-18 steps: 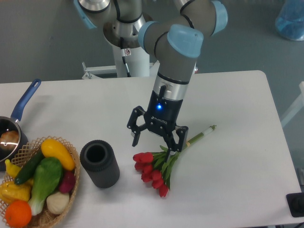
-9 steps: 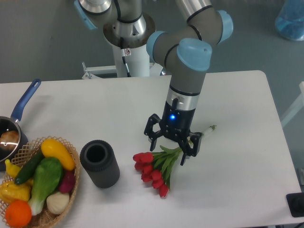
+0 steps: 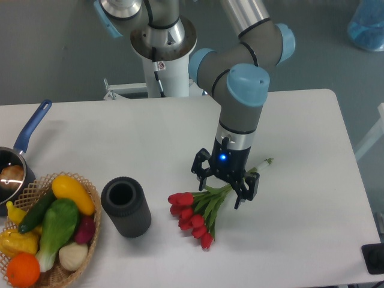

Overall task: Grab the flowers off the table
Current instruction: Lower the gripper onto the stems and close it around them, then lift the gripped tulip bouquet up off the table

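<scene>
The flowers [image 3: 195, 215], a bunch of red tulip buds with green leaves, lie on the white table [image 3: 300, 138] near its front. Their pale green stems run up and to the right to a tip [image 3: 264, 163]. My gripper [image 3: 222, 191] is open and hangs well above the stems just behind the leaves. The gripper's body hides the middle of the stems. Nothing is held.
A dark grey cylindrical cup [image 3: 125, 206] stands left of the flowers. A wicker basket [image 3: 51, 237] of vegetables sits at the front left corner. A blue-handled pot [image 3: 15, 165] is at the left edge. The robot base [image 3: 162, 54] stands behind the table.
The gripper has moved to the right and down, from over the tulip leaves to above the stems. It stayed open. The flowers have not moved.
</scene>
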Controlling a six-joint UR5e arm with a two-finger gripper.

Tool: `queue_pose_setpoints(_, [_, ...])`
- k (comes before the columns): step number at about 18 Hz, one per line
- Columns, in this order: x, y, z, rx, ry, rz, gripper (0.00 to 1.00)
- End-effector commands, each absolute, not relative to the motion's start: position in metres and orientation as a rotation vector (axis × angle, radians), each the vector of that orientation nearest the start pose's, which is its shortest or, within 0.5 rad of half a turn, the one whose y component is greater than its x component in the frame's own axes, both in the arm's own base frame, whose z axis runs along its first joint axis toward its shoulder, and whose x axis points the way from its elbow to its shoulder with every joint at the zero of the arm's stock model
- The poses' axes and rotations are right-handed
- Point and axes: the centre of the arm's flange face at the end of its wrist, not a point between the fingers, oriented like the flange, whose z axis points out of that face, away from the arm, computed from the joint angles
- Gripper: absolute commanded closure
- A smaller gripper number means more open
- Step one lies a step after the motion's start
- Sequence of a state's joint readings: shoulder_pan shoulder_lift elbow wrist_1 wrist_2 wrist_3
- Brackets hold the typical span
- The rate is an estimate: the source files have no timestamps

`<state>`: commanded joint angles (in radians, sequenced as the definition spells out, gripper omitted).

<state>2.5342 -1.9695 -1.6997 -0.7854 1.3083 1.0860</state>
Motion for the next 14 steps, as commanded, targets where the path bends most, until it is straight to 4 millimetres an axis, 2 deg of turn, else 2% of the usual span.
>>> queue_pose_setpoints(3, [-0.426,0.488,0.278,-2.790,0.245,0.110,0.00])
queue_pose_setpoints(7, [-0.420,0.482,0.266,-2.833,0.271,0.106,0.00])
queue_pose_setpoints(10, [-0.410,0.478,0.250,-2.881,0.280,0.090,0.00])
queue_pose_setpoints(14, [-0.401,0.485,0.238,-2.902,0.298,0.069,0.00])
